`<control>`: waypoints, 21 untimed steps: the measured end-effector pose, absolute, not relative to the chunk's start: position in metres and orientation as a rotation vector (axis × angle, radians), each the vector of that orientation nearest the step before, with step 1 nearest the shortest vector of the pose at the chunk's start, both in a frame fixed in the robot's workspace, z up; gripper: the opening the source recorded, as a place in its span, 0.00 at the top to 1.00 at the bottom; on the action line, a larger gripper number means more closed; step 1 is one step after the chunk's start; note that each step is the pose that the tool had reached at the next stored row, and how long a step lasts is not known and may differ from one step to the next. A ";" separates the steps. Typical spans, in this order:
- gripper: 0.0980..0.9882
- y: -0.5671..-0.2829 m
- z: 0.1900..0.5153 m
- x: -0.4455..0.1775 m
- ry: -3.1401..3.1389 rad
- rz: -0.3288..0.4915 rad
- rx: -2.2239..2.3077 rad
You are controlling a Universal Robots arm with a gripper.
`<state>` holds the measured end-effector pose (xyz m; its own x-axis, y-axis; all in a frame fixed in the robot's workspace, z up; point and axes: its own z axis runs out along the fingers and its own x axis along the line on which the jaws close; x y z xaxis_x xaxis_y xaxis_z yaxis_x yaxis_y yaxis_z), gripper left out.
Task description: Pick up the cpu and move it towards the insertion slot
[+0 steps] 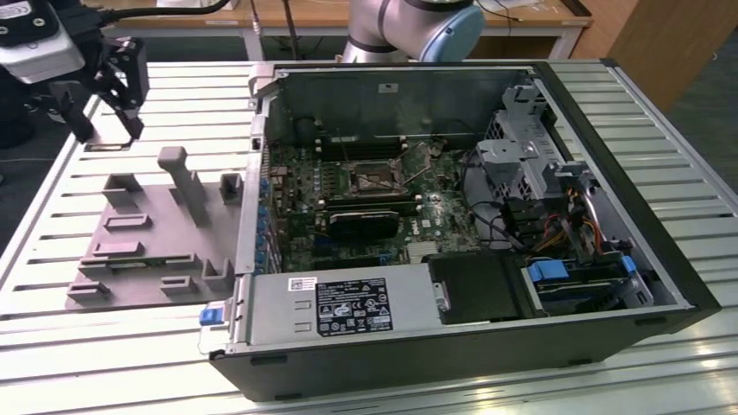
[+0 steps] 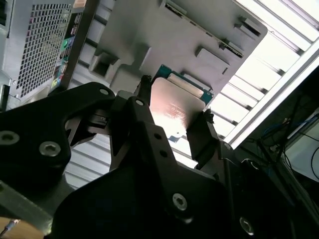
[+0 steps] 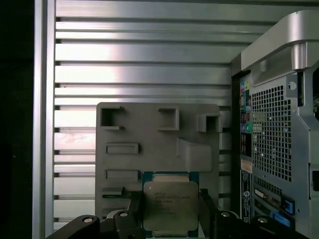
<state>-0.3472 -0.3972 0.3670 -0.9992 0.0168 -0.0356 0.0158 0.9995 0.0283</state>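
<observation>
A slatted metal desk [image 1: 680, 173] carries an open computer case [image 1: 461, 363] lying on its side, its motherboard [image 1: 300, 216] facing up. Towards the exterior view's left of the case, a grey fixture plate [image 1: 150, 233] with raised blocks and shallow pockets lies flat on the slats just beside the case wall. The base of the arm [image 1: 403, 26] rises behind the case, at the far edge of the desk. The gripper [image 1: 107, 130] hangs over the far end of the fixture plate, at the exterior view's upper left. Inside the case, the insertion slot [image 1: 375, 180] sits in the middle of the motherboard as a silvery frame with a dark centre, just beyond a black card [image 1: 359, 223]. In both wrist views the cpu [image 3: 170, 204] [image 2: 174, 112] sits between the black fingers [image 3: 207, 214], which are clamped on its two opposite edges. Its silver-grey top faces the first wrist view's camera, and the fixture plate lies behind it. The cpu is at the gripper, outside the case and well apart from the insertion slot.
</observation>
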 end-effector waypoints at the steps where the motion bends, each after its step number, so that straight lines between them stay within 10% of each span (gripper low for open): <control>1: 0.51 -0.397 0.367 -0.343 3.106 0.044 0.025; 21: 0.51 -0.397 0.367 -0.261 3.120 0.044 0.026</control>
<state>-0.2606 -0.3972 0.3669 -0.9996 0.0167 -0.0205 0.0162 0.9995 0.0282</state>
